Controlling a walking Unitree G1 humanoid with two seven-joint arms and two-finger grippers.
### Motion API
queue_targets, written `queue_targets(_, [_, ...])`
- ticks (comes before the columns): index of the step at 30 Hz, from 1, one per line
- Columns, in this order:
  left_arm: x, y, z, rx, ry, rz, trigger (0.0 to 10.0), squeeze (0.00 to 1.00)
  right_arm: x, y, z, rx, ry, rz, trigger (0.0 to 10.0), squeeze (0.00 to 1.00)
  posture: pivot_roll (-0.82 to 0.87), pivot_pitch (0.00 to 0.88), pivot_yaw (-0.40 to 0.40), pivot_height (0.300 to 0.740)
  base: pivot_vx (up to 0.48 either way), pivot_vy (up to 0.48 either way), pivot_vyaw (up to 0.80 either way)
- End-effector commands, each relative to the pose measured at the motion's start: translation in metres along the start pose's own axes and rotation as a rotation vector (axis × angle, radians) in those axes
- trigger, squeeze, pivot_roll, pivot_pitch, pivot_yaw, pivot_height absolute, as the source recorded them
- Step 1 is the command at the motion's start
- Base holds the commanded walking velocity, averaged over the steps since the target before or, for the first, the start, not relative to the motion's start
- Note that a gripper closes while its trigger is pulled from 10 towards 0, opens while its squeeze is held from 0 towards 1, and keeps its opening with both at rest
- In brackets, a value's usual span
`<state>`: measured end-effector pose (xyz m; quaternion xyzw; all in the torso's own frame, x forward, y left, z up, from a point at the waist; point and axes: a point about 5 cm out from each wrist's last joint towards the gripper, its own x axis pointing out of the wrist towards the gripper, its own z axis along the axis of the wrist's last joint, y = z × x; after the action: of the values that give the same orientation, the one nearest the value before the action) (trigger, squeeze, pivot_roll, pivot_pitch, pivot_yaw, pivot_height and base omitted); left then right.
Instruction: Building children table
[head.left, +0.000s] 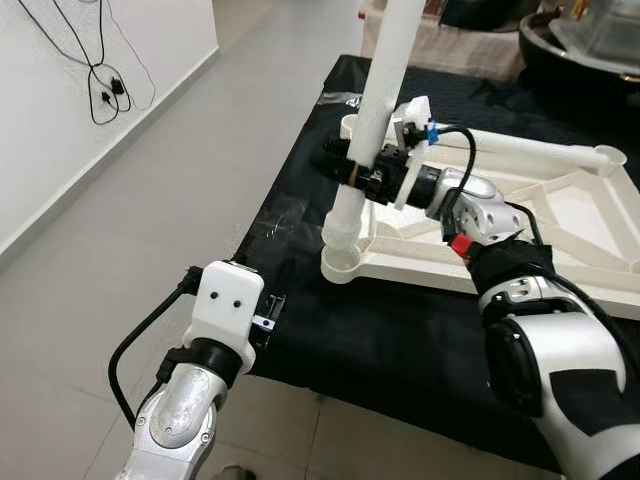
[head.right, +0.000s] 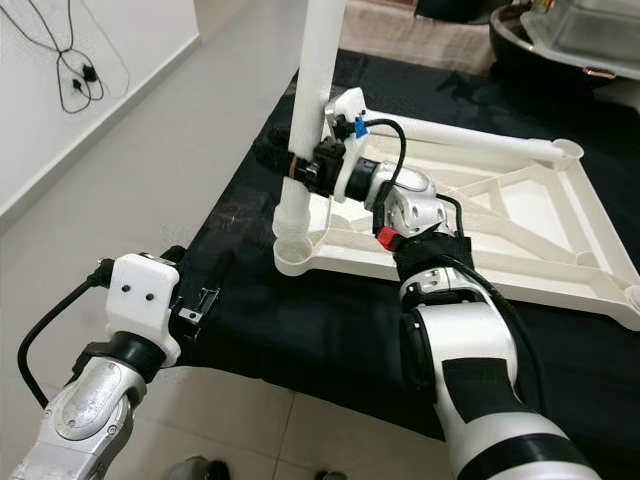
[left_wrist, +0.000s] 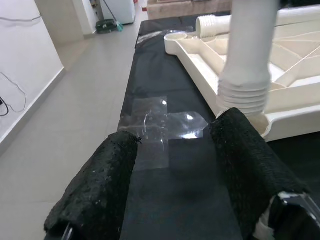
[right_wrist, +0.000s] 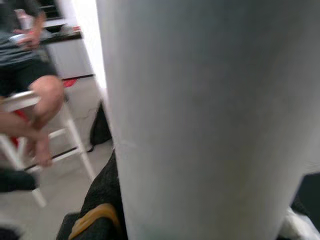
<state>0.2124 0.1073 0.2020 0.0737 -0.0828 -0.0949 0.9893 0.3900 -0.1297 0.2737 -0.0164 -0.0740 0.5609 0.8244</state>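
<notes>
over the tabletop (head.left: 560, 215), right fingers (head.left: 335, 165) clamp unmarked leg (head.left: 385, 70).

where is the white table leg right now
The white table leg is upright just above the near-left corner socket of the upturned tabletop on the black cloth, gripped by the right hand.

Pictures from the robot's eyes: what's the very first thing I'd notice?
A tall white table leg is held upright just above the corner socket of the upside-down white tabletop, which lies on a black cloth. The right gripper has its jaws shut around the leg. The left gripper waits near the cloth's edge, jaws open.
</notes>
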Motion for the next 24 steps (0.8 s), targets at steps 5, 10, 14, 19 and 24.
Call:
queue_targets(5, [-0.004,-0.005,-0.001,-0.014,0.022,-0.013,10.0,0.00,0.000,0.002,0.004,-0.039,-0.046,0.045,10.0,0.00,0.16,0.226,-0.058,0.740,0.000,0.000,0.00])
queue_targets(10, [-0.005,-0.007,-0.001,-0.008,0.029,-0.022,10.0,0.00,0.003,0.007,0.001,-0.056,-0.047,0.114,10.0,0.00,0.16,0.218,-0.060,0.740,0.000,0.000,0.00])
queue_targets(14, [-0.005,-0.008,-0.001,-0.009,0.030,-0.023,10.0,0.00,0.004,0.011,-0.004,-0.061,-0.021,0.159,10.0,0.00,0.16,0.215,-0.058,0.740,0.000,0.000,0.00])
queue_targets(19, [-0.004,-0.007,-0.001,-0.008,0.030,-0.019,10.0,0.00,0.005,0.016,-0.014,-0.084,0.035,0.202,10.0,0.00,0.16,0.209,-0.060,0.740,0.000,0.000,0.00])
queue_targets(24, [-0.003,-0.008,0.000,-0.005,0.026,-0.024,10.0,0.00,0.008,0.015,-0.013,-0.122,0.048,0.192,10.0,0.00,0.16,0.206,-0.062,0.740,0.000,0.000,0.00])
